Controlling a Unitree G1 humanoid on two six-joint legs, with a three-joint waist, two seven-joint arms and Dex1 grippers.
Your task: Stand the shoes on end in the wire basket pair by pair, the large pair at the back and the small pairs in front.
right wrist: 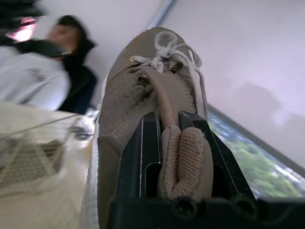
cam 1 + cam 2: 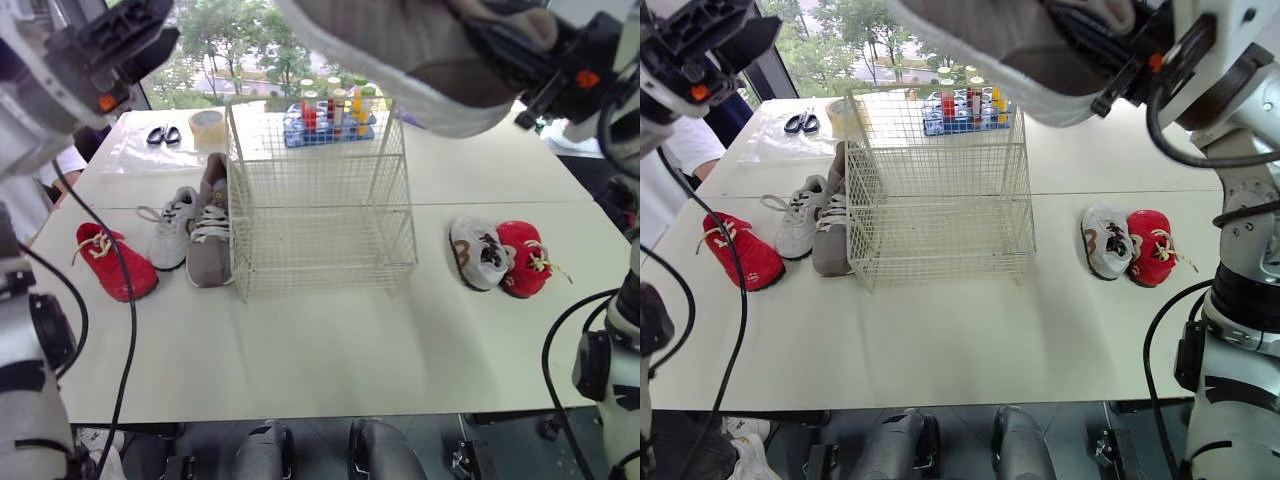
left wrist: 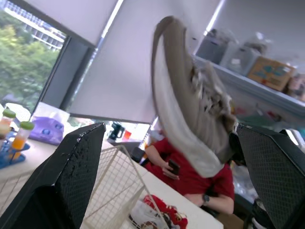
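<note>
My right gripper is shut on the heel collar of a large tan shoe, held high over the white wire basket. The basket has no shoes in it. Its mate, the other large tan shoe, lies on the table against the basket's left side. Beside that are a small white sneaker and a small red shoe. To the right of the basket lie a small white shoe and a small red shoe. My left gripper is raised at the upper left, open and holding nothing.
Behind the basket stands a blue rack of coloured bottles. A tape roll and black scissors lie at the back left. A person in a red shirt sits beyond the table.
</note>
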